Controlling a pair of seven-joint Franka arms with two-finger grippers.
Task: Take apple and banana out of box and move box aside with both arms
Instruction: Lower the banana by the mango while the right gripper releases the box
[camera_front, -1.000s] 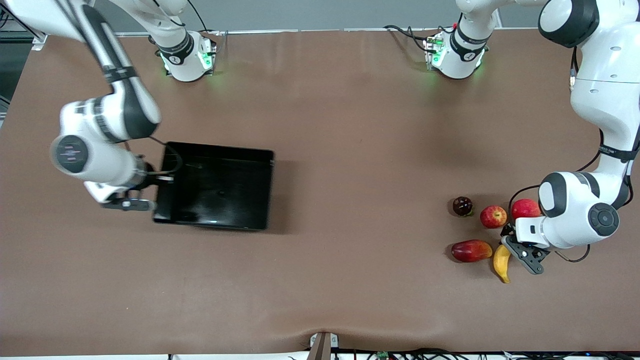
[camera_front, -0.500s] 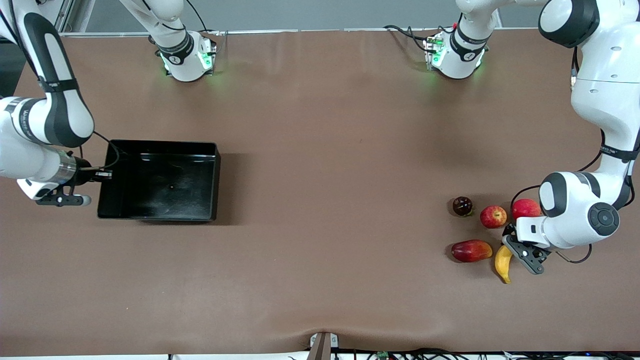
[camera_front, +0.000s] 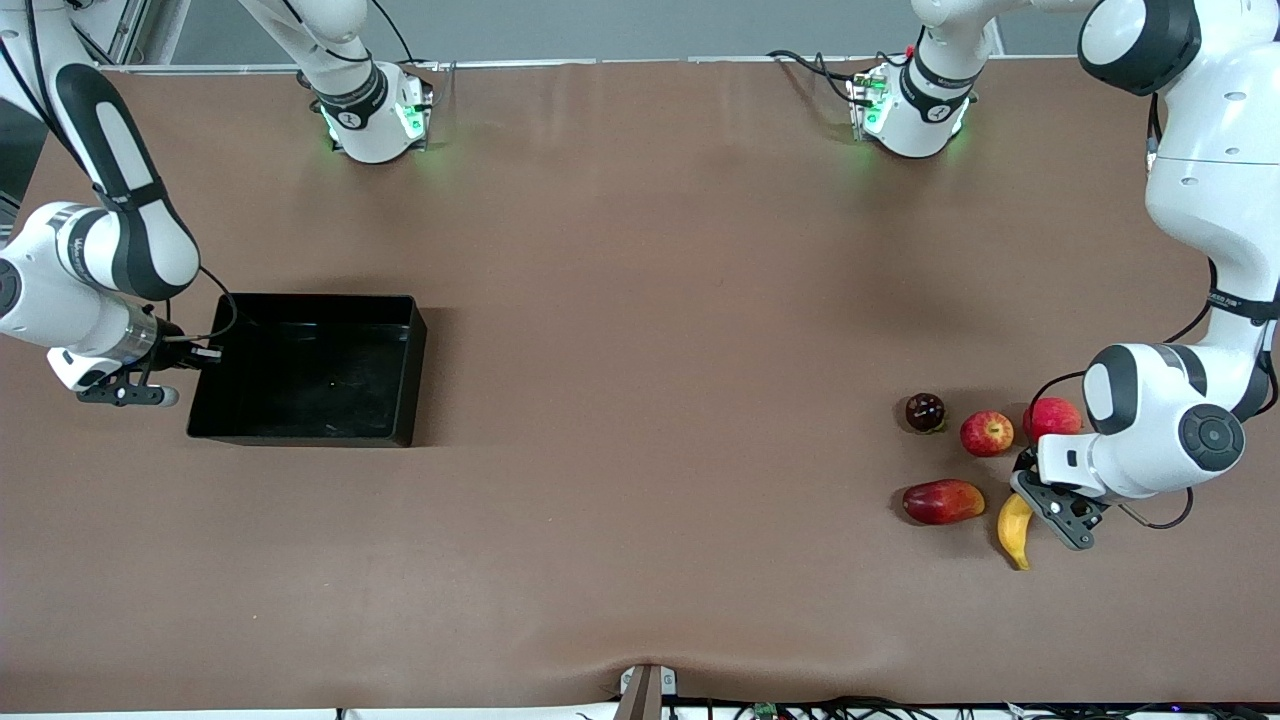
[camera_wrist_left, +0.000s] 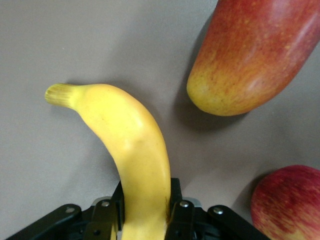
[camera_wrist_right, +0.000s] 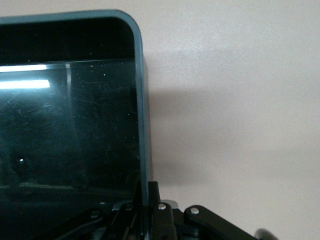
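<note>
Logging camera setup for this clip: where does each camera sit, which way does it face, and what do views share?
Front view: high across the table, facing both bases; shows both arms, the black tray, the fruits.
Left wrist view: on the left arm's wrist, looking past the left gripper shut on the banana; mango and apple beside.
Right wrist view: on the right wrist, looking past the right gripper clamping the tray's wall.
Shared: banana, mango, tray also appear in the front view.
</note>
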